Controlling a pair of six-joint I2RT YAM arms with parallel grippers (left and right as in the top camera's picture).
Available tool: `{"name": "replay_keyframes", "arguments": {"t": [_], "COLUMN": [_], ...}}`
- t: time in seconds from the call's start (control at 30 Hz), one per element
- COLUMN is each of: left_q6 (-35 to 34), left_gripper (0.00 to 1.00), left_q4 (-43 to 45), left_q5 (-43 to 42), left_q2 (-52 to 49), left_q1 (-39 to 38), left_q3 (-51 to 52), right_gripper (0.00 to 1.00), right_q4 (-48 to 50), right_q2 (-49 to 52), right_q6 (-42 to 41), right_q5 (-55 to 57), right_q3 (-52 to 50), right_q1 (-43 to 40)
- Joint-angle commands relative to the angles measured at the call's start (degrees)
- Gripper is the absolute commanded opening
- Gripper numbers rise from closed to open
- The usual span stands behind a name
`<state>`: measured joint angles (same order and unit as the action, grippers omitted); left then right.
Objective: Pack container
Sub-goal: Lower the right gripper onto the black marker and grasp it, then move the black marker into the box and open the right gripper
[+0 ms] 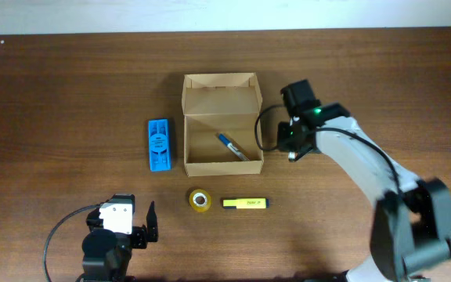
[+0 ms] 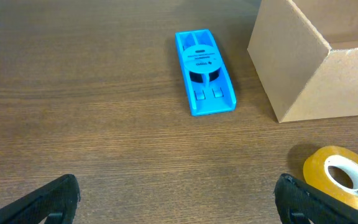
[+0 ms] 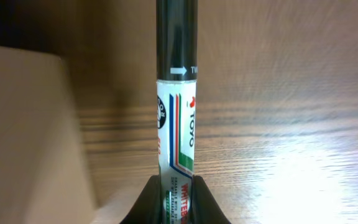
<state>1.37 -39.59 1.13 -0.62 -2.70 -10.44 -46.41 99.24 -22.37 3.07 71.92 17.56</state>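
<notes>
So the right gripper (image 3: 178,190) is clamped on a whiteboard marker (image 3: 176,118). In the right wrist view the two dark fingers (image 3: 145,210) pinch the white barrel at its lower end. The marker runs straight up the frame with its black cap at the far end, and I can read red and green stripes and "TOYO" on the body. A tan wall of the cardboard box (image 1: 222,117) fills the left of that view and the bare wood of the table (image 1: 69,94) is on the right, so the gripper sits just beside the box on its right side, not over it. Overhead agrees: the right arm (image 1: 351,157) reaches in from the lower right and ends next to the box's right wall.

The box is about mid-table with its top open and the hinged flap standing at the far edge. Inside, one blue-capped pen (image 1: 232,147) lies diagonally on the floor, toward the near right corner.

Over on the other side, the left gripper (image 2: 176,186) hangs at the near left of the table, fingers spread wide with nothing between them, well apart from the box. From its wrist cam I see the blue eraser block (image 2: 204,71) lying just left of the box without touching it. There's also a tape roll (image 2: 340,174) flat on the table in front of the box. Overhead, a yellow highlighter (image 1: 245,204) lies just right of the tape, parallel to the box's near wall.
</notes>
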Motion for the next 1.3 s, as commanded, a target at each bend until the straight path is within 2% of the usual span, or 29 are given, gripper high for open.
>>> {"name": "replay_keyframes", "arguments": {"t": [0.0,0.2,0.27,0.5,0.67,0.97,1.07,1.13,1.27], "left_q6": [1.1,1.1,1.1,1.1,1.1,1.1,1.1,1.1,1.1], "left_gripper": [0.99,0.99,1.0,1.0,1.0,1.0,1.0,1.0,1.0], "left_q4": [0.1,0.1,0.1,0.1,0.1,0.1,0.1,0.1,0.1], "left_q5": [0.4,0.4,0.4,0.4,0.4,0.4,0.4,0.4,0.4], "left_q2": [0.3,0.3,0.3,0.3,0.3,0.3,0.3,0.3,0.3], "left_q1": [0.3,0.3,0.3,0.3,0.3,0.3,0.3,0.3,0.3], "left_q3": [0.3,0.3,0.3,0.3,0.3,0.3,0.3,0.3,0.3], "right_gripper": [0.11,0.11,0.11,0.13,0.18,0.18,0.34,0.41,0.45], "right_q4": [-0.3,-0.5,0.9,6.0,8.9,10.3,10.5,11.0,11.5], "right_q2": [-5.4,-6.6,-6.6,-3.7,2.5,8.5,8.5,8.5,8.4], "right_q6": [11.5,38.3,41.8,43.1,43.2,43.2,43.1,43.1,43.1], "right_q5": [-4.9,-12.6,-12.5,-9.7,-9.7,-9.7,-9.7,-9.7,-9.7], "right_q3": [3.7,6.9,7.0,7.0,7.0,7.0,7.0,7.0,7.3], "right_q1": [0.8,7.0,9.9,15.2,15.5,15.5,15.5,15.5,15.5]}}
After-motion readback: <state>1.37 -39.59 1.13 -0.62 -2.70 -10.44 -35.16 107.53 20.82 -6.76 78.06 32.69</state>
